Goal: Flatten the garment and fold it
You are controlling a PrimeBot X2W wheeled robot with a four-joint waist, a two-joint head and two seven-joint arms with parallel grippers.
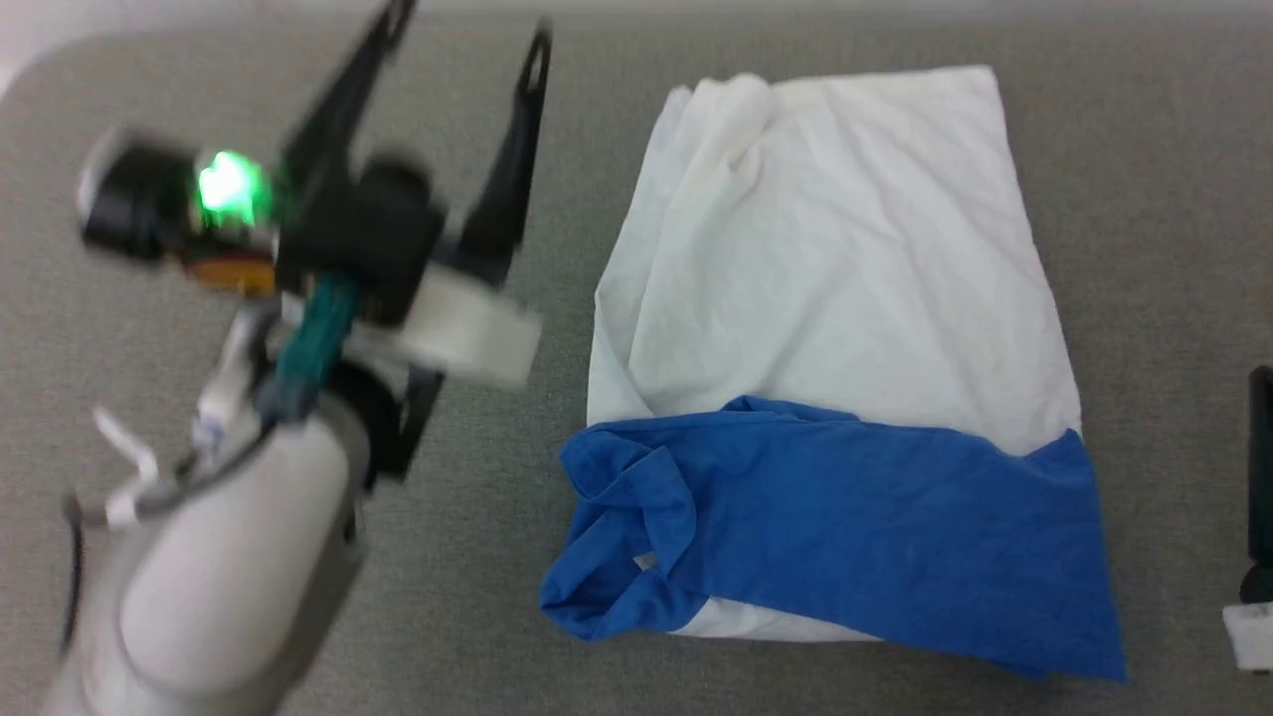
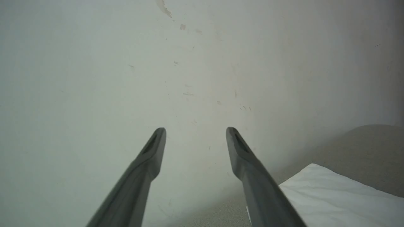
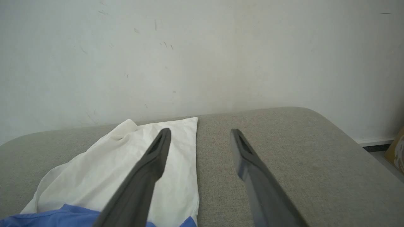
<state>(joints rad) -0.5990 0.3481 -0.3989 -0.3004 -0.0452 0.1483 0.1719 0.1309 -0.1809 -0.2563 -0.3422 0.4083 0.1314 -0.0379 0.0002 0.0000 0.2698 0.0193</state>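
The garment (image 1: 825, 328) lies with its left side rumpled on the grey padded table (image 1: 1154, 199). Its white body is on the far side, and a blue sleeve is laid across the near end with a bunched blue collar at its left. My left gripper (image 1: 467, 30) is raised to the left of the garment, blurred, open and holding nothing. In the left wrist view the open left gripper (image 2: 195, 129) faces the wall, with a white corner of the garment (image 2: 331, 195) low on the right. My right gripper (image 3: 200, 130) is open and empty above the table, just right of the garment's (image 3: 104, 170) edge.
A pale scuffed wall (image 3: 202, 47) stands right behind the table's far edge. The table's corners are rounded (image 3: 315, 113). A brown cardboard-like thing (image 3: 399, 148) sits on the floor past the right end. A dark part of the right arm (image 1: 1261, 477) shows at the right edge.
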